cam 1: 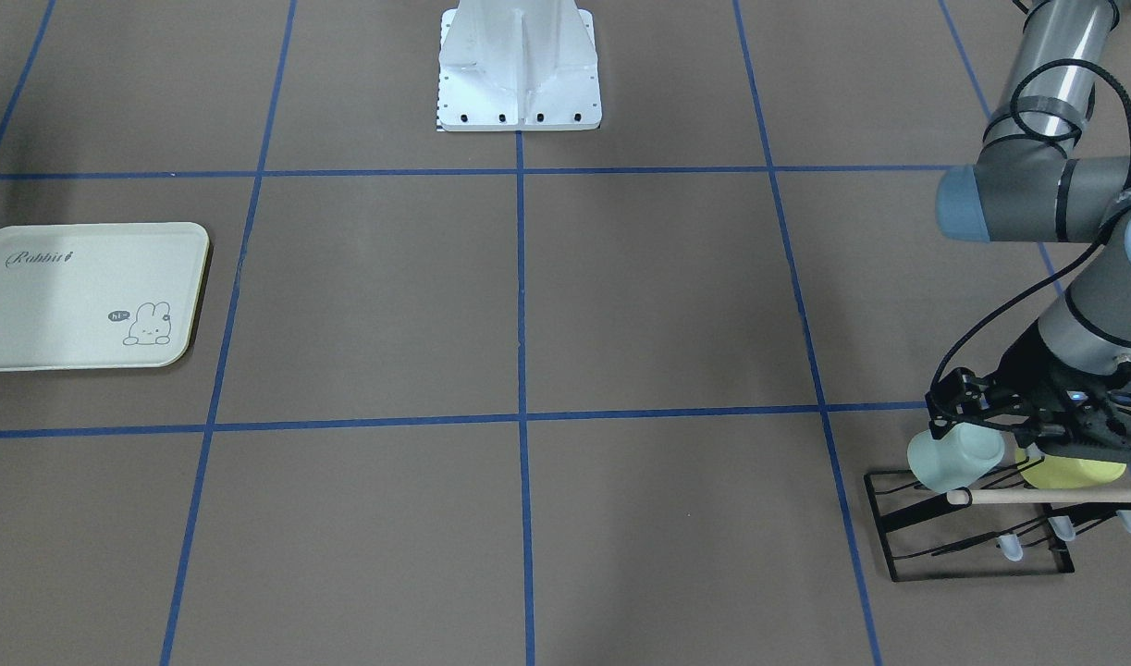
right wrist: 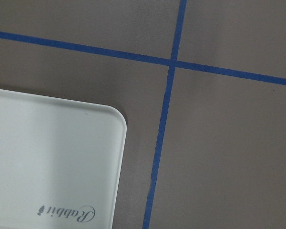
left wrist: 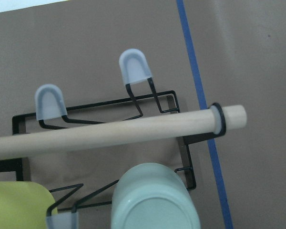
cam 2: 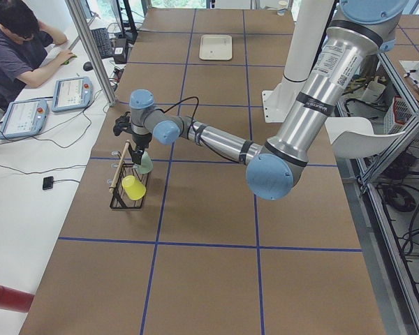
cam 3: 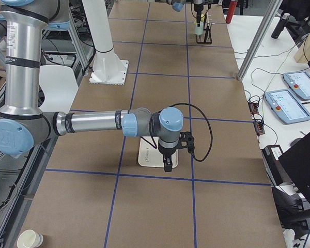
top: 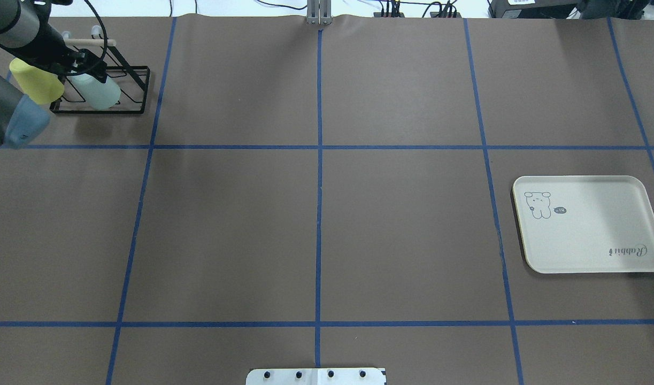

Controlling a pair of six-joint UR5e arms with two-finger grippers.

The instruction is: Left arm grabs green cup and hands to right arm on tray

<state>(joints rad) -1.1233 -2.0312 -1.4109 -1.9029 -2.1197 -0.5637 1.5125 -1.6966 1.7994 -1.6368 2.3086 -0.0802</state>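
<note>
Grip first: left gripper [cam 1: 977, 416], open, must clamp green cup [cam 1: 955, 457] squarely, then lift straight off rack [top: 97, 112].

The brown table [top: 305, 214] carries the tray [top: 589, 235] and a wire rack [top: 124, 95].

Front-facing and overhead cameras look steeply down from opposite sides of the table [cam 1: 620, 305], sharing tray [cam 1: 84, 296] and rack [cam 1: 972, 535].

Bright, even overhead light; shadows soft and faint. Uneven soft shading across tray [top: 583, 251]. Strip beyond table [top: 401, 80] blown white. Left wrist view close, green cup [left wrist: 155, 200] slightly soft.
</note>
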